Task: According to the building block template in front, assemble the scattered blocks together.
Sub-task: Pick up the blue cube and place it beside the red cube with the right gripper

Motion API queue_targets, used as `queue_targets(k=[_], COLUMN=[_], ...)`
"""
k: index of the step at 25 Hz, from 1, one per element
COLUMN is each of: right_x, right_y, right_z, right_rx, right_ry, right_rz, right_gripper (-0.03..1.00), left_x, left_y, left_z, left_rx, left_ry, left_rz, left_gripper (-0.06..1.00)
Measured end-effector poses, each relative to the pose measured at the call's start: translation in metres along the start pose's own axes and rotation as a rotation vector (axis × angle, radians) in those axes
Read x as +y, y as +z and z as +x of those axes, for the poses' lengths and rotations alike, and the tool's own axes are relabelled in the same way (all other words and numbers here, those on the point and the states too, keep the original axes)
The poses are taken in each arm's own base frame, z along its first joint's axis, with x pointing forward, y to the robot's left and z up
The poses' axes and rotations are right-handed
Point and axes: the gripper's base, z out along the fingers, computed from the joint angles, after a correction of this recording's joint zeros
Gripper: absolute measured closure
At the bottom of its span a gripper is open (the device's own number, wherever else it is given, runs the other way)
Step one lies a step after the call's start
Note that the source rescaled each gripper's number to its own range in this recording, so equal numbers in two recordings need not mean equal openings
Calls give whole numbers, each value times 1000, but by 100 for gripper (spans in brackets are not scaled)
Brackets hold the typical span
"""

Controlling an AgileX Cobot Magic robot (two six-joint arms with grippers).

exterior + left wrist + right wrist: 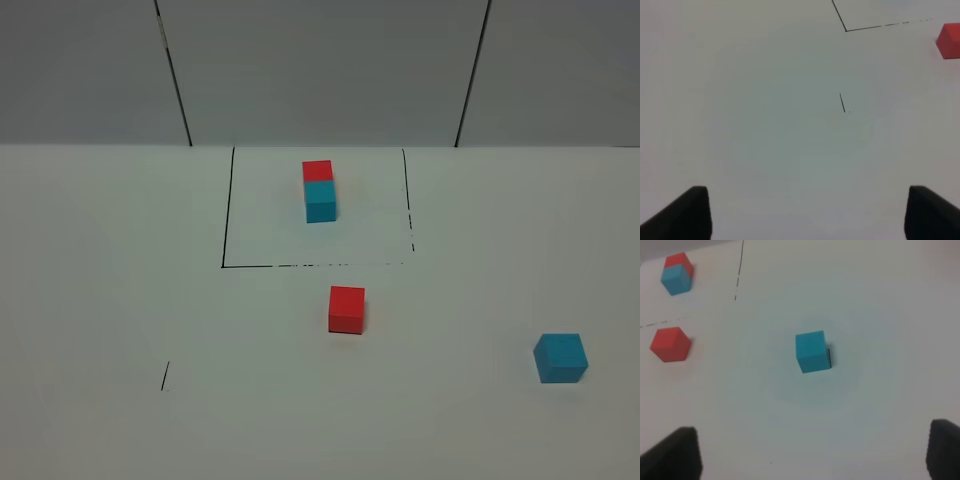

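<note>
The building block template point(319, 190) is a red cube joined to a cyan cube, standing inside the black outlined square point(226, 230) at the back; it also shows in the right wrist view point(676, 273). A loose red cube point(347, 309) point(670, 344) point(949, 40) lies just in front of that square. A loose cyan cube point(561, 358) point(813, 351) rests at the right. Neither arm appears in the high view. My left gripper point(807, 215) hangs open over bare table. My right gripper point(815, 452) is open, short of the cyan cube, with nothing between its fingers.
The white table point(120, 300) carries a short black tick mark point(166, 376) point(842, 103) at the front left. Grey wall panels point(320, 70) close the back.
</note>
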Motion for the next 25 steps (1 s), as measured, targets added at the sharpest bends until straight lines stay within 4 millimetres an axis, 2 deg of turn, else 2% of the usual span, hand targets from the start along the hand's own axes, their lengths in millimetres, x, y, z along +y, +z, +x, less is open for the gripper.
queue_targets(k=[25], right_x=[0], right_y=[0], right_z=[0], right_rx=[0], right_ry=[0], right_rz=[0], right_gripper=[17], left_x=[-1], left_y=[1], left_z=[0], left_rx=[-1], left_ry=[-66], left_rz=[-59], left_gripper=[30])
